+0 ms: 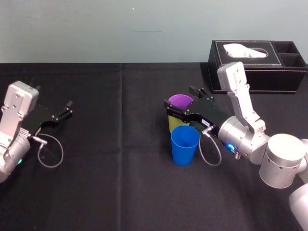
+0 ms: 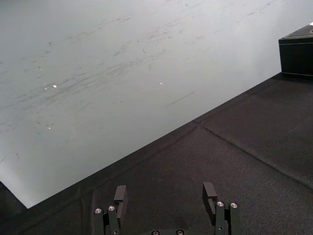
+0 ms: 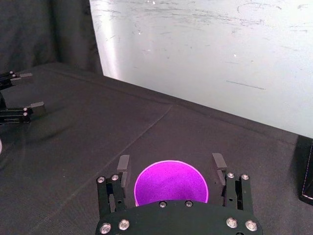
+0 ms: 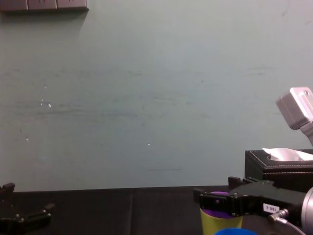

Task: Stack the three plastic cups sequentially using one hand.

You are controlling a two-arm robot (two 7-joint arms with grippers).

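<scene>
Head view, room: the bare black table (image 1: 110, 183) lies open to the left of the blue cup (image 1: 185, 144); the tissue box (image 1: 255, 72) sits behind-right of it at the far edge.
Head view, left gripper (image 1: 67, 109): parked far left of the blue cup, fingers spread.
Right wrist view, right gripper (image 3: 171, 169): fingers wide, straddling the purple cup (image 3: 171, 183).
Chest view, contents: the purple cup is nested inside the yellow-green cup (image 4: 220, 224), just behind the blue cup.

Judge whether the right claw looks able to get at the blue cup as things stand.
Probably yes: the blue cup stands upright close beside the right claw, which sits open astride the purple cup; nothing between.
</scene>
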